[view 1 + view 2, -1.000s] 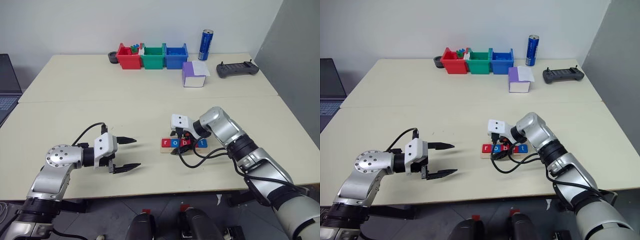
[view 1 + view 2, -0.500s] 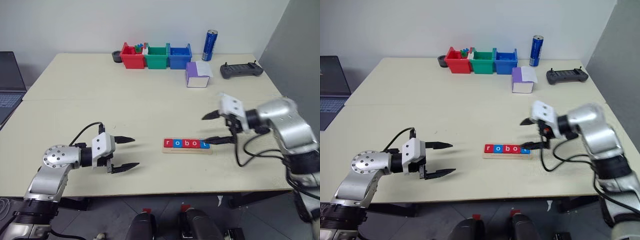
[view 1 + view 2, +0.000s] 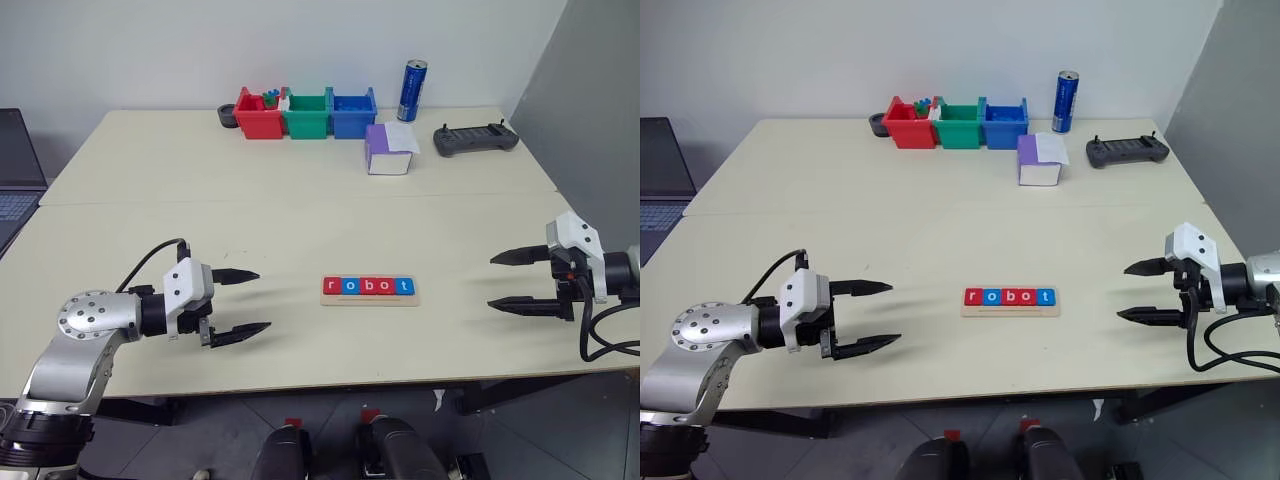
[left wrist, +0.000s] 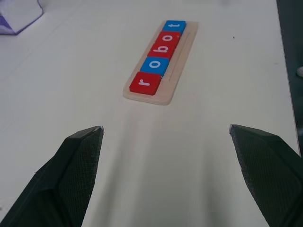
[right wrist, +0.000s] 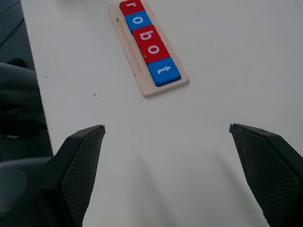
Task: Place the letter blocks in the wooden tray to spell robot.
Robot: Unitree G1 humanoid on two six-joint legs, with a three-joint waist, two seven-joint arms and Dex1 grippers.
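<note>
My left pincer (image 3: 238,302) and right pincer (image 3: 518,281) hover wide and empty, well apart over the surface (image 3: 300,215), aimed inward at the wooden tray (image 3: 370,297) between them, whose letter blocks (image 4: 159,56) my wrist views read as "robot".

Each arm is clad in silver-grey metallic shells, the left one ending near the wrist in a round silver disc studded with a ring of small dark screws. A white boxy housing sits at each wrist, and from it spring two slim black fingers tapering to points: the left end effector (image 3: 240,304) and the right end effector (image 3: 512,281). Black cables loop loosely from each wrist housing back along the forearm, and in the wrist views the fingers (image 4: 75,175) show a fine cross-hatched texture on their black inner faces
</note>
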